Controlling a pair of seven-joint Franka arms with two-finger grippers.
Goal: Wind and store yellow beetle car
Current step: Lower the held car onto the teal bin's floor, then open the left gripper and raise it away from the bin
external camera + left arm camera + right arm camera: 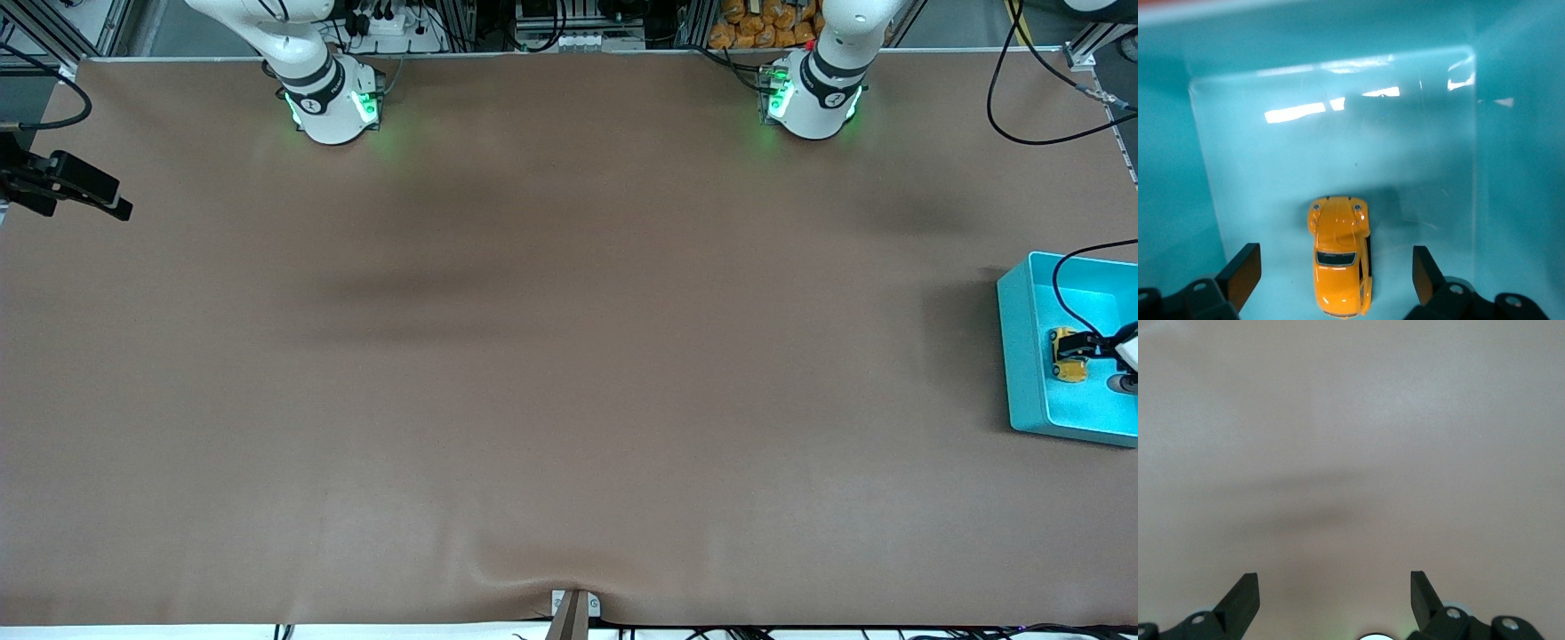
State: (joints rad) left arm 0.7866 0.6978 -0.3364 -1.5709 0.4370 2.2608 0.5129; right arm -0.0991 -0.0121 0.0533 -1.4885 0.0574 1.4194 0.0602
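Note:
The yellow beetle car (1070, 368) (1340, 263) rests on its wheels on the floor of the teal bin (1013, 356) (1338, 147), at the left arm's end of the table. My left gripper (1080, 348) (1335, 261) reaches down inside the bin and is open. Its fingers (1245, 270) stand on either side of the car with a gap to each side, touching nothing. My right gripper (120, 208) (1335, 583) waits open over the table's edge at the right arm's end, with only bare brown cloth under it.
A brown cloth (569, 356) covers the whole table. A black cable (1060, 284) loops over the bin's rim toward the left gripper. More cables (1022, 133) lie at the corner near the left arm's base. A small clamp (574, 608) sits at the table's nearest edge.

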